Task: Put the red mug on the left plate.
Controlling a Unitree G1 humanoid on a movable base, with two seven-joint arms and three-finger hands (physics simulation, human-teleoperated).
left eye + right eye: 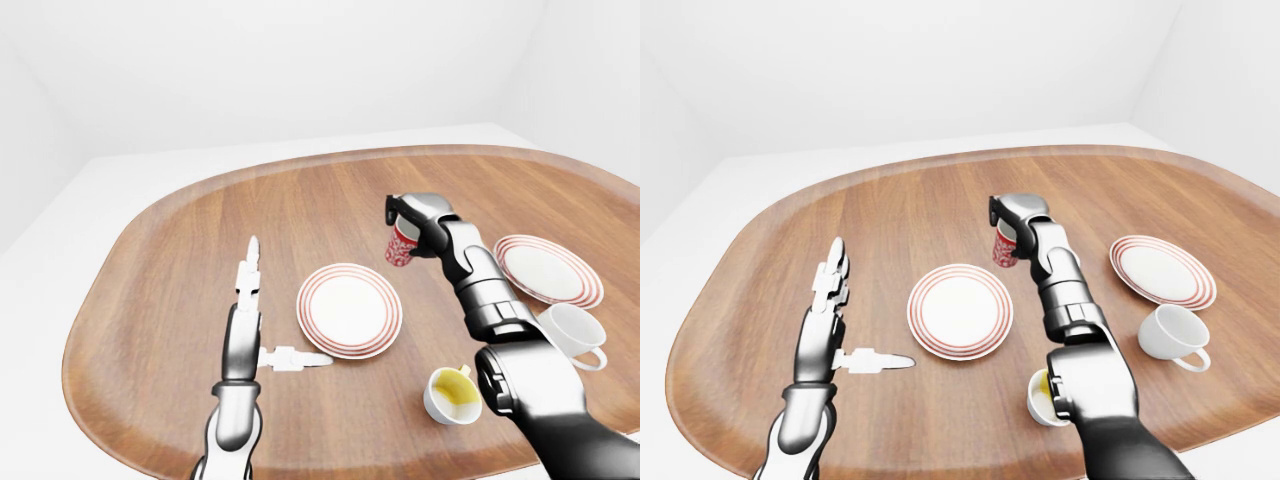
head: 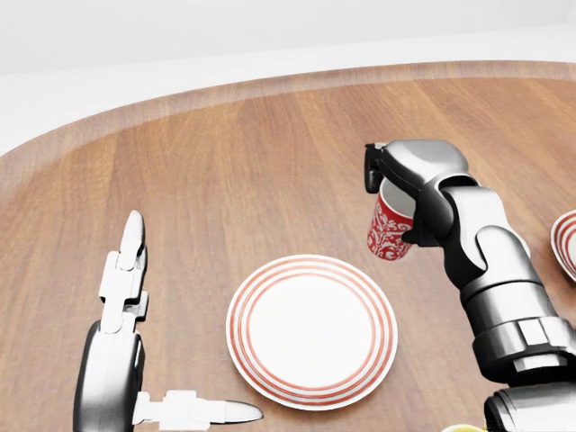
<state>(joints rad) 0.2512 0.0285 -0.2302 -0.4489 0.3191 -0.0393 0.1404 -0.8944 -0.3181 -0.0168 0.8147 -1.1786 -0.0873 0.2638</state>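
Note:
The red patterned mug (image 2: 388, 230) hangs slightly tilted above the table, my right hand (image 2: 389, 184) shut on its top. In the head view it is just past the upper right rim of the left plate (image 2: 311, 331), a white plate with red rings that has nothing on it. My left hand (image 2: 193, 317) stands open to the left of that plate, fingers (image 2: 126, 261) pointing up the view and thumb (image 2: 225, 412) pointing at the plate's lower left rim. It holds nothing.
A second red-ringed plate (image 1: 548, 270) lies at the right. Below it stand a white cup (image 1: 572, 328) and a small cup with a yellow inside (image 1: 450, 393). All rest on the rounded wooden table (image 2: 270, 153).

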